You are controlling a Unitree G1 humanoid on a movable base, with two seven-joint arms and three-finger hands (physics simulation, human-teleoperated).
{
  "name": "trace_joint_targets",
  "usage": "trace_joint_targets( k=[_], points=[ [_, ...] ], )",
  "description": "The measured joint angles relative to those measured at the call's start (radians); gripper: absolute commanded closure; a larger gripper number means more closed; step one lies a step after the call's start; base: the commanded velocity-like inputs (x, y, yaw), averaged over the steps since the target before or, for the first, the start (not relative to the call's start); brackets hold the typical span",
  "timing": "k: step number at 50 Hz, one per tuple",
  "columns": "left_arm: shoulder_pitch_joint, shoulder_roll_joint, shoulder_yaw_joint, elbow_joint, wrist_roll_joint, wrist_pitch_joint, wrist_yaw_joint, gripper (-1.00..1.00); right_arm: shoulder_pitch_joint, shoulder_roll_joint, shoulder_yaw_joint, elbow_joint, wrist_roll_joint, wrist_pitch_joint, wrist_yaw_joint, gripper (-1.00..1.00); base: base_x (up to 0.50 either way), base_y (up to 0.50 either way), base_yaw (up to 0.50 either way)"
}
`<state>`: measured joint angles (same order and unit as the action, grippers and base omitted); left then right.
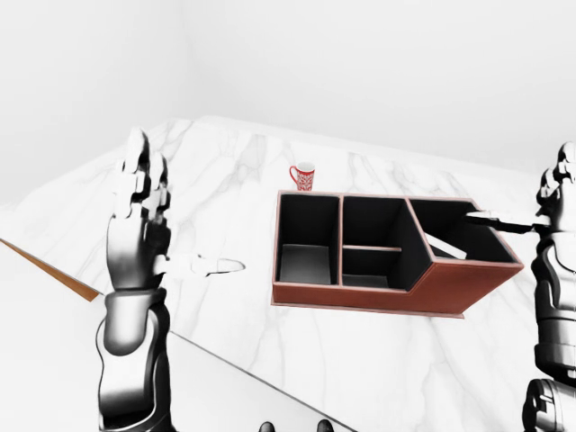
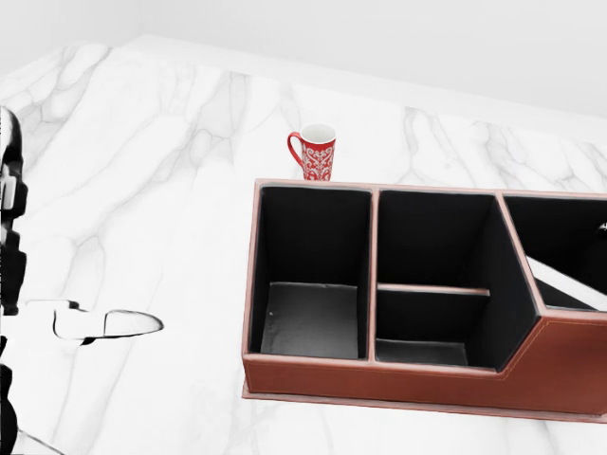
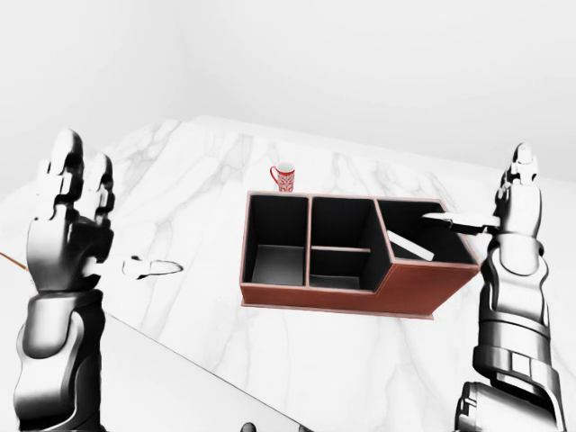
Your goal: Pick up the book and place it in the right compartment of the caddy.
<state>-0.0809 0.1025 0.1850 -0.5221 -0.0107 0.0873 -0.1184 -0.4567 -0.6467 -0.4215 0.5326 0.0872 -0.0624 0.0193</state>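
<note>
Right-eye view gives us the widest look: our left hand (image 3: 67, 211) is raised at 9 o'clock, fingers pointing up and close together, holding nothing. Our right hand (image 3: 517, 211) stands upright at 3 o'clock, just beside the right wall of the caddy (image 3: 342, 301), its fingers likewise straight and close together, with one thin white finger reaching leftward over the rim of the right compartment.

We see the caddy as a reddish-brown leather box with black lining, resting on the white marble worktop (image 3: 207, 180) near the middle of the view. It has a tall compartment on the left, a middle section split by a low shelf, and an angled compartment on the right.

We find the book (image 1: 443, 246) as a pale flat slab lying tilted inside that right compartment, one end leaning toward the slanted divider at 9 o'clock. Neither hand touches it, as far as we can tell.

Head view shows a red-and-white patterned mug (image 2: 316, 152) standing upright on the worktop, just beyond the caddy's far rim at 12 o'clock, over the left compartment. At 9 o'clock of the caddy, well apart from it, we see the left hand's outstretched pale thumb over the marble.
</note>
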Motion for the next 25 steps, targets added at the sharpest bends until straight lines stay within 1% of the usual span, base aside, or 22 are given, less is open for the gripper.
trace_joint_targets(
  k=[3,5,7,10,13,14,16,19,22,25],
  points=[
    [-0.047,0.043,0.036,-0.137,-0.063,0.000,0.031,-1.00,0.011,-0.022,-0.037,-0.080,0.032,0.033,0.004,-1.00,0.00,0.00,0.00],
    [-0.075,0.099,0.063,-0.208,-0.139,0.000,0.082,-1.00,0.019,-0.036,-0.061,-0.131,0.053,0.056,0.006,-1.00,0.00,0.00,0.00],
    [-0.099,0.189,0.097,-0.266,-0.249,0.000,0.164,-1.00,0.029,-0.050,-0.087,-0.183,0.076,0.082,0.008,-1.00,0.00,0.00,0.00],
    [-0.118,0.355,0.155,-0.334,-0.427,0.000,0.306,-1.00,0.044,-0.070,-0.127,-0.256,0.108,0.116,0.008,-1.00,0.00,0.00,0.00],
    [-0.120,0.521,0.230,-0.384,-0.603,0.000,0.439,-1.00,0.057,-0.090,-0.165,-0.321,0.138,0.145,0.004,-1.00,0.00,0.00,0.00],
    [-0.119,0.572,0.257,-0.398,-0.658,0.000,0.478,-1.00,0.061,-0.097,-0.177,-0.339,0.148,0.150,0.003,-1.00,0.00,0.00,0.00],
    [-0.116,0.663,0.315,-0.421,-0.763,0.000,0.547,-1.00,0.068,-0.110,-0.201,-0.372,0.167,0.150,-0.002,-1.00,0.00,0.00,0.00],
    [-0.115,0.771,0.402,-0.448,-0.901,0.000,0.632,-1.00,0.076,-0.131,-0.234,-0.413,0.193,0.150,-0.011,-1.00,0.00,0.00,0.00],
    [-0.115,0.854,0.481,-0.468,-1.014,0.000,0.642,-1.00,0.084,-0.152,-0.262,-0.442,0.216,0.150,-0.021,-1.00,0.00,0.00,0.00],
    [-0.117,0.920,0.557,-0.483,-1.114,0.000,0.642,-1.00,0.090,-0.174,-0.289,-0.460,0.237,0.150,-0.031,-1.00,0.00,0.00,0.00]
  ],
)
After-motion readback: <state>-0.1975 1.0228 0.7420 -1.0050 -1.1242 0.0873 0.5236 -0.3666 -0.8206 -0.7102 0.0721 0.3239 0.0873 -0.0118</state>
